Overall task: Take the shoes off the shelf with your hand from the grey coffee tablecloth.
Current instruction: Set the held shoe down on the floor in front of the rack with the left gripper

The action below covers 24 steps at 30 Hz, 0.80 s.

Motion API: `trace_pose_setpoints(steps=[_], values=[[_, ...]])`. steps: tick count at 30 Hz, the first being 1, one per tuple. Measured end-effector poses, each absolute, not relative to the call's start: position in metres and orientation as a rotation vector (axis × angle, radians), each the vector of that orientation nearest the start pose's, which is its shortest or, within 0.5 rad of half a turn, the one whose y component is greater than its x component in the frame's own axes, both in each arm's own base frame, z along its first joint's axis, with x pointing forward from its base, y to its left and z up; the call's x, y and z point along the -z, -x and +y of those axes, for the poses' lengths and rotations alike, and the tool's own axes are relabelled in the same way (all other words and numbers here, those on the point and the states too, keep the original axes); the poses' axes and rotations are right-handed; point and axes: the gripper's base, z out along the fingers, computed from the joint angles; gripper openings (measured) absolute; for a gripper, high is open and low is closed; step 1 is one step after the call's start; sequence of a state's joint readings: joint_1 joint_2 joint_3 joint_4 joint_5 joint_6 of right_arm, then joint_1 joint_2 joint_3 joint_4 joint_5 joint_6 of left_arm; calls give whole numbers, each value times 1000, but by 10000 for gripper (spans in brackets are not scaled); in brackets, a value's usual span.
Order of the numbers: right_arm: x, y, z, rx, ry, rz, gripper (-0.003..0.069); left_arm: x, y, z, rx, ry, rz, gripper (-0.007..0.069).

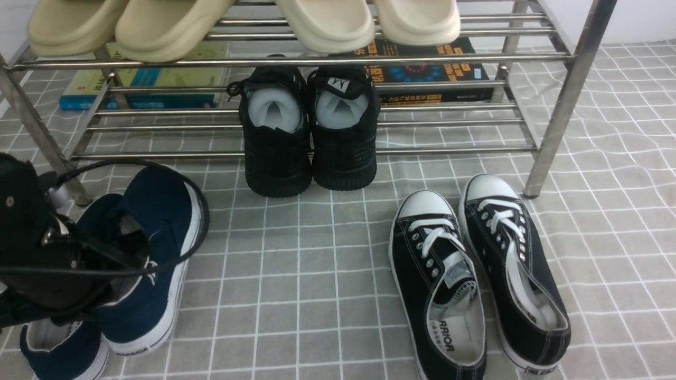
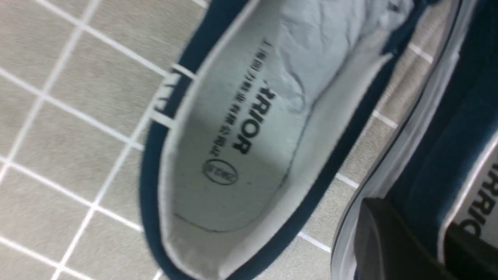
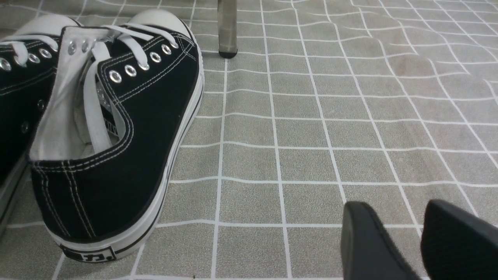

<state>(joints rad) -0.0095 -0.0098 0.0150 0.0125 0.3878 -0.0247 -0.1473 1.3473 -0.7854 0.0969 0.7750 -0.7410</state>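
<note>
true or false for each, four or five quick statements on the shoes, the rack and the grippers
1. The left gripper is shut on the side of a navy slip-on shoe. True.
2. The black lace-up canvas shoes stand on the rack's lower tier. False: they are on the gridded cloth, in front of the rack.
3. The black knit sneakers sit side by side, with their heels toward the camera. True.
4. The right gripper is gripping a lace-up shoe. False: it holds nothing, and the lace-up shoes are off to one side of it.
5. The cream clogs are on the upper tier. True.
</note>
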Motion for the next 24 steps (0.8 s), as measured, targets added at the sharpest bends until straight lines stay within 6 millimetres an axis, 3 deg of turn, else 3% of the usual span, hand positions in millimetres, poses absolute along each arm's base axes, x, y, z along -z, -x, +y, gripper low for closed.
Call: trace_pose_setpoints(steps=[13,24], values=[[-174,-52,0,11,7,1877,239,-223,-235,-41,305,791,2723,33],[-174,-52,0,11,7,1877,239,-223,-234,-39,263,728,2736,36]])
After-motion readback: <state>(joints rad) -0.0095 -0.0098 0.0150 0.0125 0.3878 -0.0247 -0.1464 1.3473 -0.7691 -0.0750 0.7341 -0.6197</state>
